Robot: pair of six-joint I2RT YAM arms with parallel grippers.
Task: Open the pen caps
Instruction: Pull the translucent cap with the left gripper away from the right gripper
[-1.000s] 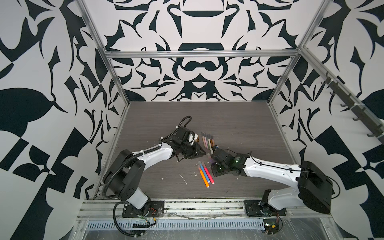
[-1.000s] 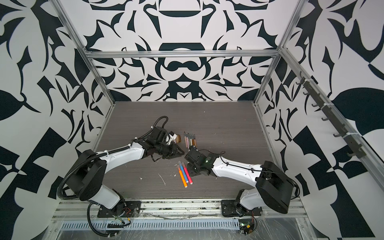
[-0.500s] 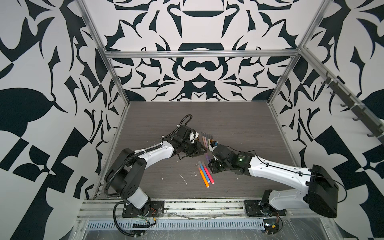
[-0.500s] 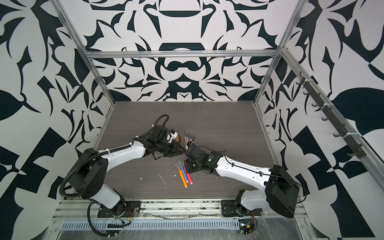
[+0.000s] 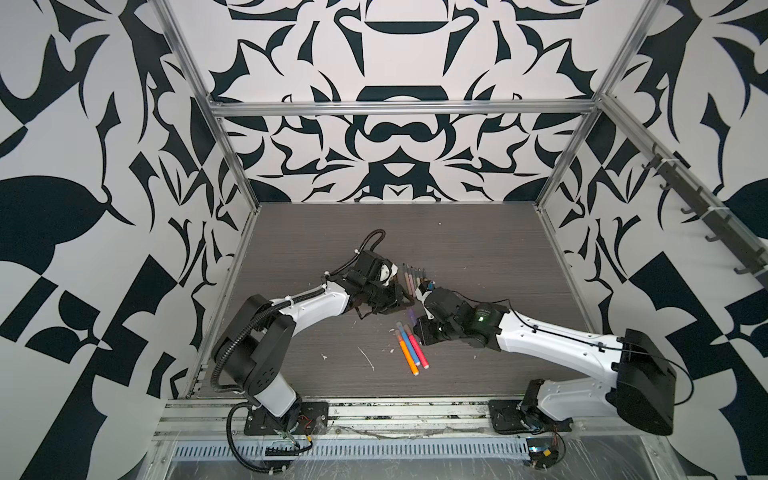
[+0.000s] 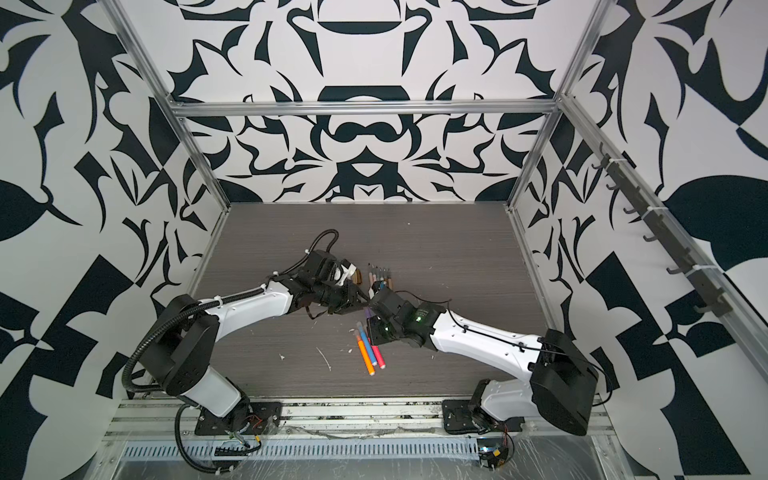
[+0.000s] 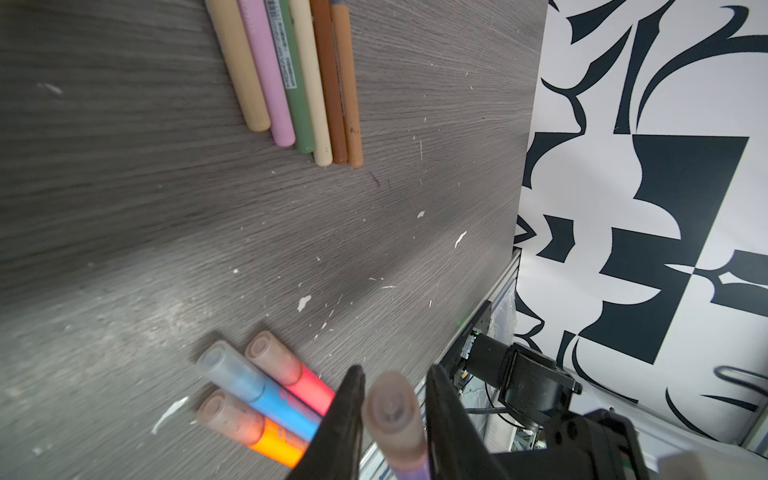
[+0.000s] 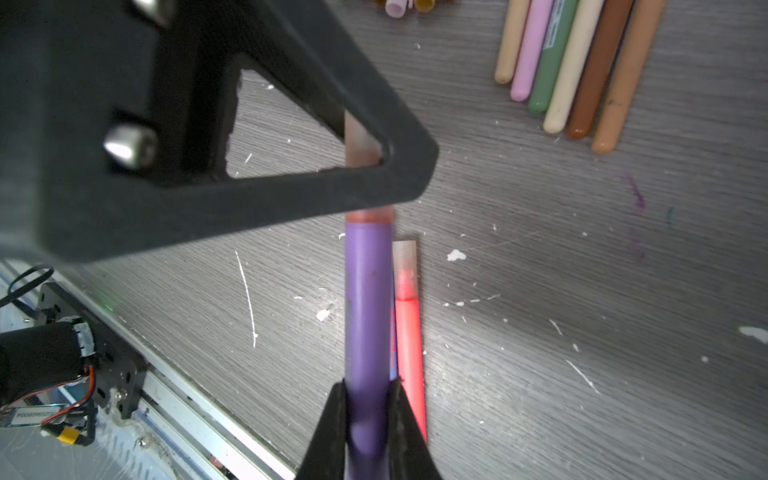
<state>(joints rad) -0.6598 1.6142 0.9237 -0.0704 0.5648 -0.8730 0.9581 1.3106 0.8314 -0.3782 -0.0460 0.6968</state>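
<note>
Right gripper [image 8: 368,384] is clamping purple pen [image 8: 368,291] above desk [image 5: 498,249] centre; left gripper [image 7: 395,370] is straddling its cap [image 7: 392,411] (can't tell if actually squeezing). Three capped pens [image 5: 411,351] are lying beneath, nearer the front edge.

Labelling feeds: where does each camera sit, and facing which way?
Top views: high in front, facing down at the table; left arm and right arm show.
Left wrist: faces the table past the left gripper, shut on the cap.
Right wrist: faces the table past the right gripper, shut on the purple pen.
Shared: both wrist views show the uncapped pens.
</note>
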